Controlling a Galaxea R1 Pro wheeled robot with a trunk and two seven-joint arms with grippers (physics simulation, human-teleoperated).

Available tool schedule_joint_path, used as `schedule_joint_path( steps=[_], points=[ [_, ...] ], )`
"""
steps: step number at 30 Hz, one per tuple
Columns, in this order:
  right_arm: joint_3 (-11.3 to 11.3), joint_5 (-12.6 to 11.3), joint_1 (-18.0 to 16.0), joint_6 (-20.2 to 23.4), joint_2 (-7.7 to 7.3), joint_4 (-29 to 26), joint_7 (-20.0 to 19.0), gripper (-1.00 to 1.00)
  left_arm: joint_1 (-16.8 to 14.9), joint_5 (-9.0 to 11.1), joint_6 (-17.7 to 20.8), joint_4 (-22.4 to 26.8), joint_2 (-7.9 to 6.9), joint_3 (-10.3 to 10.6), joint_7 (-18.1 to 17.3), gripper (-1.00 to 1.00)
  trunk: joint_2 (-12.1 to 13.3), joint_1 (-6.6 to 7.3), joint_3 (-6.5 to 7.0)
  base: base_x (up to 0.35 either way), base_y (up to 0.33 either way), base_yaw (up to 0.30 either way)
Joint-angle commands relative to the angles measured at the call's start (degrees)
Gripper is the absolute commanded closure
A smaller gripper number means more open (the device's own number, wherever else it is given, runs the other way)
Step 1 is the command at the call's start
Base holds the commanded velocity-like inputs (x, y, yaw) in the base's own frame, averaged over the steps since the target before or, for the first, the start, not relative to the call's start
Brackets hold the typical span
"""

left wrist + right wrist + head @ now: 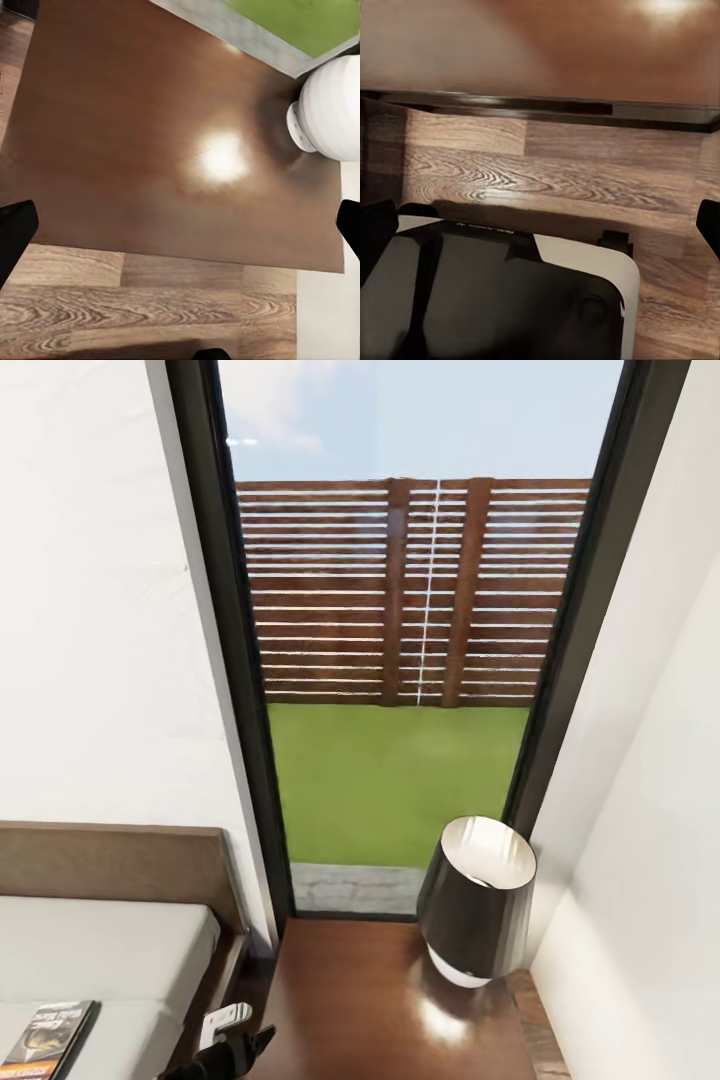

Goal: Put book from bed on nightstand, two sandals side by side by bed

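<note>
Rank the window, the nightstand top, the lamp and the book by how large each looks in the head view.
Largest to smallest as seen:
1. window
2. nightstand top
3. lamp
4. book, partly cut off at the picture's edge on the bed, so its full size is unsure.

Book [45,1040] lies flat on bed [110,950]; glossy nightstand [370,1010] stands beside.
</note>
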State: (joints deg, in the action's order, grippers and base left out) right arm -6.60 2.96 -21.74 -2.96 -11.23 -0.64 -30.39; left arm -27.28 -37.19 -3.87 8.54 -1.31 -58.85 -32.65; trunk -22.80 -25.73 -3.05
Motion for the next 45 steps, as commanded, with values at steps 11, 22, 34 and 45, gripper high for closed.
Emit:
schedule_joint_path(
  steps=[11,22,34,45],
  points=[
    [-0.43,0.31,-0.05,-0.2,-0.02,0.28,-0.2,-1.0,-0.06,-0.62,-0.28,-0.02,-0.01,-0.39,-0.13,-1.0,-0.12,-0.05,-0.13,0.167,0.171,0.0],
    [-0.43,0.33,-0.05,-0.28,-0.02,0.28,-0.2,-1.0,-0.06,-0.65,-0.26,-0.02,-0.01,-0.39,-0.13,-1.0,-0.12,-0.05,-0.13,0.007,0.007,0.0],
    [-0.43,0.38,-0.06,-0.16,-0.02,0.28,-0.42,-1.0,-0.06,-0.62,-0.26,-0.02,-0.01,-0.39,-0.13,-1.0,-0.12,-0.05,-0.13,0.0,0.0,0.004],
    [-0.43,0.46,-0.05,-0.11,-0.02,0.27,-0.45,-1.0,-0.06,-0.6,-0.26,-0.02,-0.01,-0.39,-0.13,-1.0,-0.12,-0.05,-0.13,0.0,0.0,0.242]
  ],
)
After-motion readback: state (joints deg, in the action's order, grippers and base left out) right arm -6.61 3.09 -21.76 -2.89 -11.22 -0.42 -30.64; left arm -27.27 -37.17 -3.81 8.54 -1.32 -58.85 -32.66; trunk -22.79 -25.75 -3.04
